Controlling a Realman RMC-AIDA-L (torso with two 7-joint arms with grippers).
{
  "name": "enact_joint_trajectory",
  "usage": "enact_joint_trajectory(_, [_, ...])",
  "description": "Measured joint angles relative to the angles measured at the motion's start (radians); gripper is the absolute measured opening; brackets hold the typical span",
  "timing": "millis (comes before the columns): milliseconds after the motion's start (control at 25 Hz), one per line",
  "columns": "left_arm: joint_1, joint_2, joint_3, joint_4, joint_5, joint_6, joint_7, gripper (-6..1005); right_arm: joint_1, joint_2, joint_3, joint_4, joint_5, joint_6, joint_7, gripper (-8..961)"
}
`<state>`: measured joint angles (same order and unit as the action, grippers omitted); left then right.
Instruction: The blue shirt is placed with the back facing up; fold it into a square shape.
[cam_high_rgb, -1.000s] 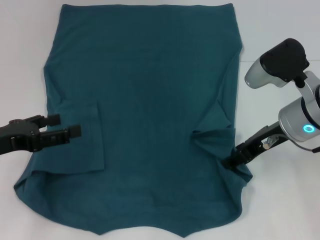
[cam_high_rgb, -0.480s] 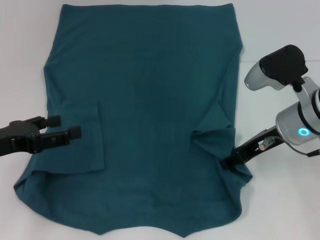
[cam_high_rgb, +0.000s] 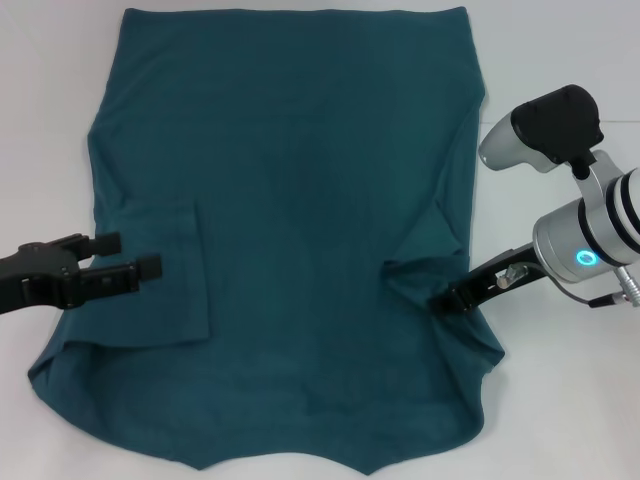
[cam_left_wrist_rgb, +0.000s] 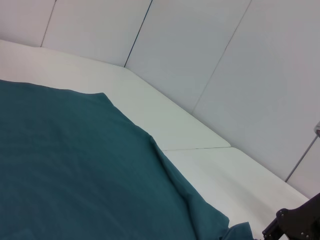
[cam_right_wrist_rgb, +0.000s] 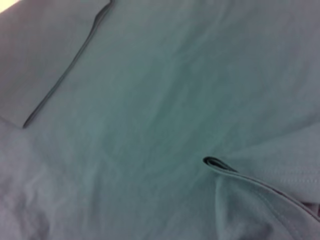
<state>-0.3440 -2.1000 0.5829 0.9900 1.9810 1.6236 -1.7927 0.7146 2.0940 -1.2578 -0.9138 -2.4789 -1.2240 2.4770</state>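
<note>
The blue shirt (cam_high_rgb: 300, 200) lies flat on the white table (cam_high_rgb: 40, 100), plain back up, with its left sleeve (cam_high_rgb: 165, 275) folded in over the body. My right gripper (cam_high_rgb: 442, 300) is at the shirt's right edge, closing on the bunched right sleeve (cam_high_rgb: 425, 275), which is drawn inward. In the right wrist view the shirt (cam_right_wrist_rgb: 165, 100) fills the picture and the sleeve's hem (cam_right_wrist_rgb: 250, 182) curls up close by. My left gripper (cam_high_rgb: 138, 253) hovers open over the shirt's left edge with nothing between its fingers. The left wrist view looks across the shirt (cam_left_wrist_rgb: 75, 165).
White table surface (cam_high_rgb: 560, 420) surrounds the shirt on both sides. The right arm's silver and black wrist (cam_high_rgb: 585, 245) stands over the table to the right of the shirt. Pale wall panels (cam_left_wrist_rgb: 225, 60) rise behind the table.
My right gripper has moved left and slightly farther from me, leaving the sleeve's edge where it was. The left gripper has stayed in place.
</note>
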Motion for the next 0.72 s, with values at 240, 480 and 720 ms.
enact_joint_trajectory(240, [0.001,0.000,0.000,-0.001,0.001,-0.002,0.003,944,-0.003,0.002,-0.007,-0.007,0.081,0.021,-0.056,236])
enact_joint_trajectory(480, [0.006,0.000,-0.001,0.002,0.003,0.001,0.002,944,0.009,0.005,-0.052,-0.010,0.122,0.032,-0.097,17])
enact_joint_trajectory(720, [0.012,0.000,-0.002,0.002,0.003,0.001,0.002,943,0.017,0.006,-0.148,-0.032,0.137,0.039,-0.116,55])
